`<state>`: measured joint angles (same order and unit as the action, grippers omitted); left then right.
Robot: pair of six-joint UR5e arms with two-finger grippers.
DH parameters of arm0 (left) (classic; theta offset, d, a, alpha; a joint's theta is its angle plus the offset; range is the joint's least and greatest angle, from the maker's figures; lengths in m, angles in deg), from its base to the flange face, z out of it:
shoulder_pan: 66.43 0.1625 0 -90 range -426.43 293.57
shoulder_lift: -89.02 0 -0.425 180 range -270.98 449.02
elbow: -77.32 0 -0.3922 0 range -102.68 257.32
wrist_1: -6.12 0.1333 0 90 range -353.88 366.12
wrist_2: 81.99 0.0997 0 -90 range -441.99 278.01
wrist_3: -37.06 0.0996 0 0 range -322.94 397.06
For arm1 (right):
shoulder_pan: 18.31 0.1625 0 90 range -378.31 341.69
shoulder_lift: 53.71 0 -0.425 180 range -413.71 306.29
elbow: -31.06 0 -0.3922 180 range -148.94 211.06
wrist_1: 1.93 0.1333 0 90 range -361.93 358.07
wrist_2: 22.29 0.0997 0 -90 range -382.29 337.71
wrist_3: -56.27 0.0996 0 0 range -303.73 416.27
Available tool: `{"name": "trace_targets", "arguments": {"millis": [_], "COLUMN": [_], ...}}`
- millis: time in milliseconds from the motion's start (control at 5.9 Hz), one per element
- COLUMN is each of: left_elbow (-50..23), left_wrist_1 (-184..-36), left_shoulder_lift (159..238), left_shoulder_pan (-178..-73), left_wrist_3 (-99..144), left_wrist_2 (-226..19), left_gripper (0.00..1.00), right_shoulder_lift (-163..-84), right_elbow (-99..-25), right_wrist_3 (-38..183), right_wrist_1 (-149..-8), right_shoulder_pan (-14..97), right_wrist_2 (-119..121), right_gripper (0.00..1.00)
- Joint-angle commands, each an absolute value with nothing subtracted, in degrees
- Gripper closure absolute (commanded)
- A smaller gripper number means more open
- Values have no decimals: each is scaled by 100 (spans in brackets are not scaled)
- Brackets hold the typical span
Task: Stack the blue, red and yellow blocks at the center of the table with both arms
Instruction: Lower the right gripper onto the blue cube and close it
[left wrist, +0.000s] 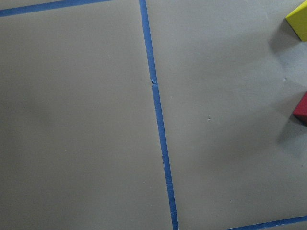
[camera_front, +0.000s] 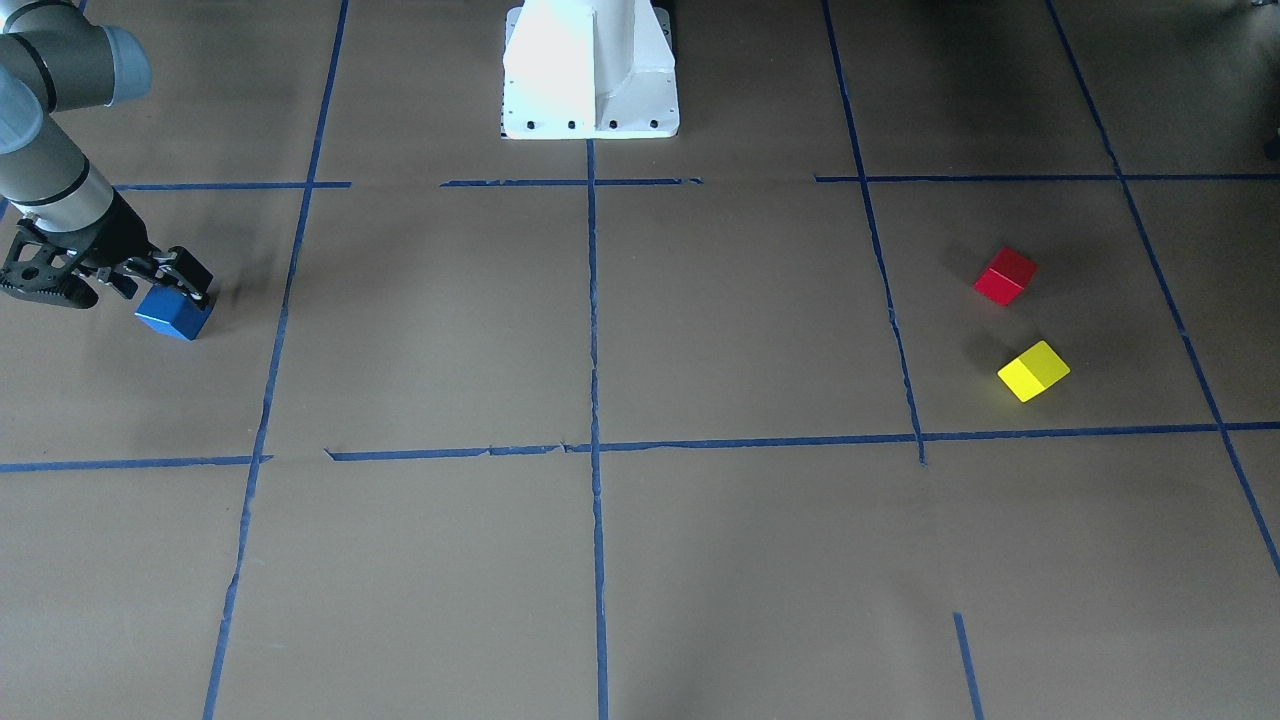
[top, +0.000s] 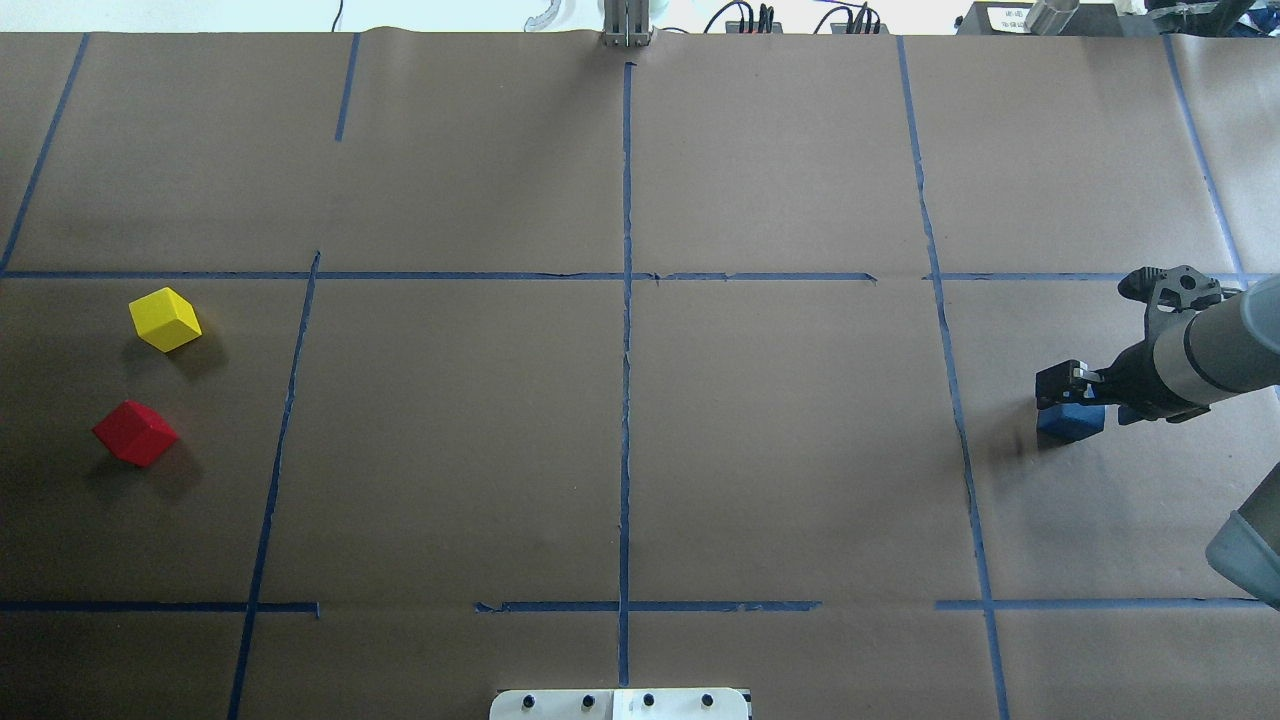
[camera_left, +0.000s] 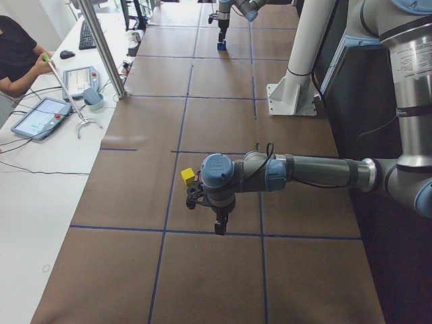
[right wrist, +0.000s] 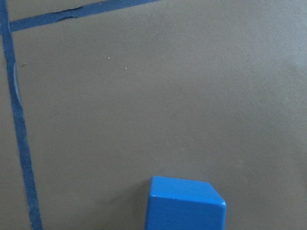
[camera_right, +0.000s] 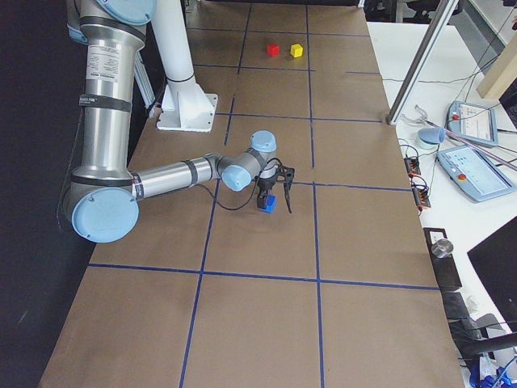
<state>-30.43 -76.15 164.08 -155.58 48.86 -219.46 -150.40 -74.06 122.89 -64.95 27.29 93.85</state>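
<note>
The blue block (top: 1070,420) lies on the right part of the table; it also shows in the front view (camera_front: 175,312) and low in the right wrist view (right wrist: 184,203). My right gripper (top: 1115,335) is open and low over it, one fingertip (camera_front: 190,278) on either side of the block. The red block (top: 135,433) and the yellow block (top: 165,319) lie close together at the far left. My left gripper (camera_left: 219,226) shows only in the left side view, raised near the yellow block (camera_left: 187,177); I cannot tell whether it is open or shut.
Brown paper with a grid of blue tape lines (top: 626,400) covers the table. The white robot base (camera_front: 590,70) stands at the middle of the robot's edge. An operator and tablets (camera_left: 40,115) are beside the table.
</note>
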Motion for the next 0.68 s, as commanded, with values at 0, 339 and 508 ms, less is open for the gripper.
{"name": "trace_targets", "arguments": {"millis": [0, 339, 508], "left_elbow": [-3070, -3105, -3114], "left_wrist_1": [-7615, -7615, -7615], "left_shoulder_lift": [16399, 16408, 16408], "left_shoulder_pan": [-15608, -15643, -15643], "left_wrist_3": [4892, 4892, 4892], "left_wrist_2": [-22267, -22270, -22270], "left_gripper": [0, 0, 0], "right_shoulder_lift": [-15031, -15031, -15013], "right_elbow": [-7309, -7317, -7587], "right_wrist_3": [12298, 12368, 12368], "right_wrist_1": [-6503, -6495, -6503], "right_shoulder_pan": [2643, 2642, 2642], "right_wrist_2": [9276, 9223, 9231], "right_gripper": [7, 93, 100]}}
